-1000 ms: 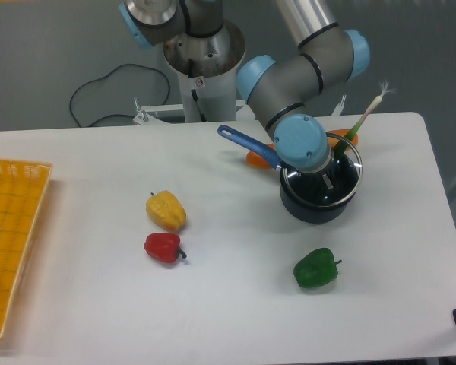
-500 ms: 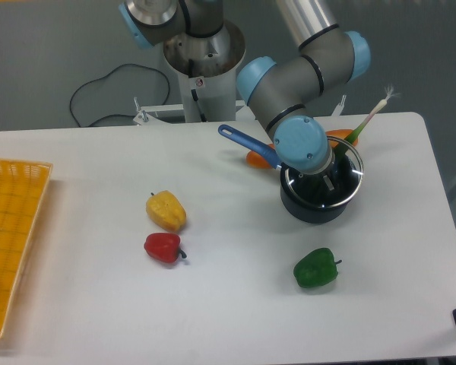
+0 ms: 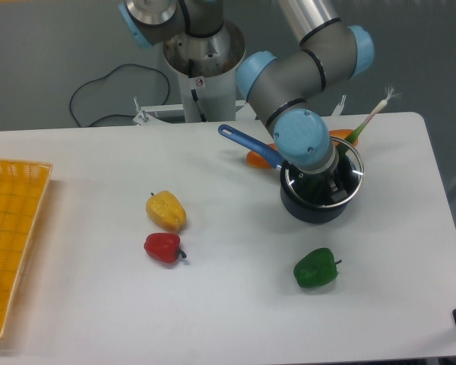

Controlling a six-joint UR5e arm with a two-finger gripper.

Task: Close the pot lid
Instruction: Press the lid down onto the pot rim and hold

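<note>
The dark pot [image 3: 308, 211] stands right of the table's middle, its blue handle [image 3: 247, 144] pointing back left. The pot lid [image 3: 356, 163], clear glass with a silver rim, lies over the pot's mouth and looks slightly tilted, higher on the right. My gripper [image 3: 328, 185] reaches straight down onto the lid's centre, its fingers open over the knob, which is hidden beneath them. The wrist covers the lid's back left part.
A yellow pepper [image 3: 166, 211] and a red pepper [image 3: 163, 247] lie at centre left, and a green pepper [image 3: 316, 268] lies in front of the pot. Orange vegetables [image 3: 257, 158] with a green stalk [image 3: 368, 118] lie behind the pot. A yellow basket [image 3: 7, 243] sits at the left edge.
The wrist and the lid have shifted slightly to the right over the pot. The green stalk has also shifted slightly to the right.
</note>
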